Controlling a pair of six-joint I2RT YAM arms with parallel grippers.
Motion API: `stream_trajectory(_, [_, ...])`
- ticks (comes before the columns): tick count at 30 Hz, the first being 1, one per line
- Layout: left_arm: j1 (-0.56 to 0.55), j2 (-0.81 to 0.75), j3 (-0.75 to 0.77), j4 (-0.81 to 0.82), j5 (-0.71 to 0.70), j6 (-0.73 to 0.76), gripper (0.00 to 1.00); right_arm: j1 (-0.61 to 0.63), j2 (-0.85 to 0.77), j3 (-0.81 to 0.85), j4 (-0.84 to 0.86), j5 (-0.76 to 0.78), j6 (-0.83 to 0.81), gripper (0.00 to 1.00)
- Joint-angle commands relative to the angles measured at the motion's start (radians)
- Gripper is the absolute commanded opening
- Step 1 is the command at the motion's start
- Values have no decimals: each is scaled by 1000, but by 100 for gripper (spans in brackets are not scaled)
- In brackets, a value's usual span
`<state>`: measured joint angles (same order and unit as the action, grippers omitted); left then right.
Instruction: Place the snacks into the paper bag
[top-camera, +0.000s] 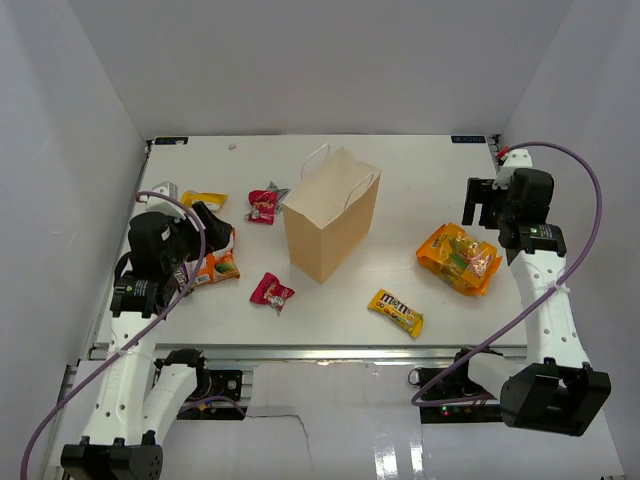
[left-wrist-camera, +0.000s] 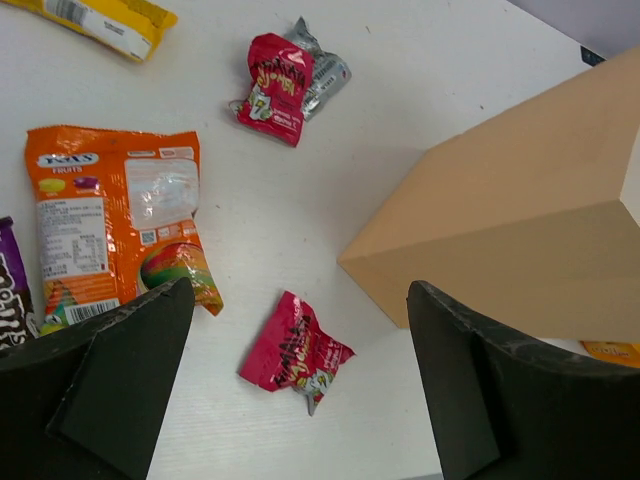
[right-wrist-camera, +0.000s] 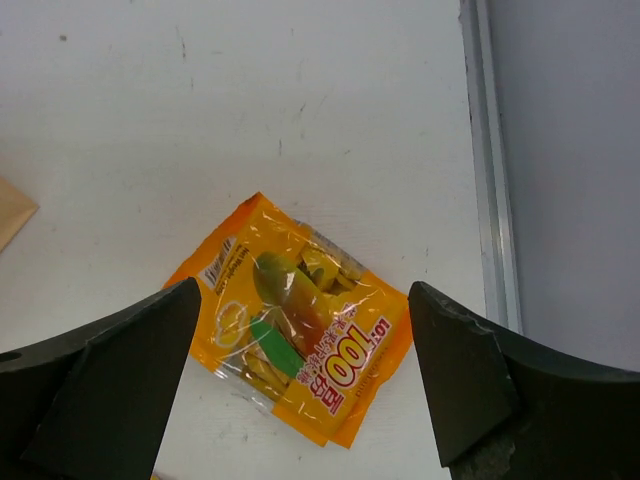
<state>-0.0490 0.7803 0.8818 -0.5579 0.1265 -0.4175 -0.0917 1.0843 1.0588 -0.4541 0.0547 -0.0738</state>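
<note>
The left arm (top-camera: 125, 385) and the right arm (top-camera: 550, 310) are white with black joints. A thin purple cable (top-camera: 600, 210) runs along each one. The left gripper (left-wrist-camera: 300, 290) has thick black fingers (left-wrist-camera: 120, 390).

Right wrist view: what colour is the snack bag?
Orange snack bag with green and red print; right wrist shows it best.

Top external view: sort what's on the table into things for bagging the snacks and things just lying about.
For the job: tan kraft paper bag; large crinkly orange bag; yellow M&M's pack; near red wrapper; far red wrapper; silver packet; flat orange packet; yellow packet; dark purple packet.
Not for the job: purple arm cables; white table.
</note>
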Motion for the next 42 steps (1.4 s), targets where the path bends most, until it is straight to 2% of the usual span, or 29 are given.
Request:
stream_trajectory(1, [0,-70,-24,-69,74,-61,98,-5,-30,38,-64,-100,-118,90])
stream_trajectory(2, [0,-78,-27,-79,81,-72,98,-5,-59,27,-69,-161,-197,90])
stream_trajectory(3, [0,-90,-33,-86,88,-82,98,-3,-73,3,-86,-309,-281,90])
stream_trajectory(4, [0,-96,-35,-102,96,-92,98,0,-87,-5,-113,-385,-370,90])
stream_trajectory(5, [0,-101,-38,-108,105,-107,98,1,-107,-11,-151,-444,-543,90])
stream_trajectory(9, [0,-118,-50,-140,130,-132,98,12,-83,4,-341,-570,-756,90])
stream_trajectory(13, [0,-138,-61,-186,154,-161,98,13,21,64,-383,-547,-675,90])
stream_trajectory(15, [0,-160,-81,-191,168,-178,98,17,112,102,-371,-474,-659,91])
stream_trajectory(16, [1,-170,-92,-191,171,-194,98,30,141,109,-361,-392,-673,92])
stream_trajectory(18, [0,-193,-127,-191,164,-204,98,55,203,104,-353,-324,-721,92])
stream_trajectory(22, [0,-185,-159,-194,130,-216,98,197,241,24,-288,-155,-791,93])
stream_trajectory(25, [0,-139,-136,-194,143,-216,98,263,295,-19,-272,-82,-738,100])
stream_trajectory(26, [0,-128,-130,-195,145,-202,98,270,313,-29,-258,-76,-721,94])
stream_trajectory(31, [0,-92,-113,-209,150,-175,98,305,362,-121,-153,39,-667,80])
stream_trajectory(34, [0,-85,-125,-208,150,-181,98,329,408,-164,-77,115,-643,62])
stream_trajectory(35, [0,-84,-127,-208,153,-184,98,336,419,-175,-48,144,-626,46])
stream_trajectory(37, [0,-82,-123,-206,157,-190,98,345,449,-190,3,198,-610,32])
stream_trajectory(38, [0,-76,-119,-203,162,-191,98,345,451,-194,9,198,-601,20])
stream_trajectory(40, [0,-70,-112,-200,168,-193,98,345,431,-200,17,172,-586,10])
stream_trajectory(42, [0,-65,-93,-188,188,-196,98,337,404,-198,11,105,-551,8])
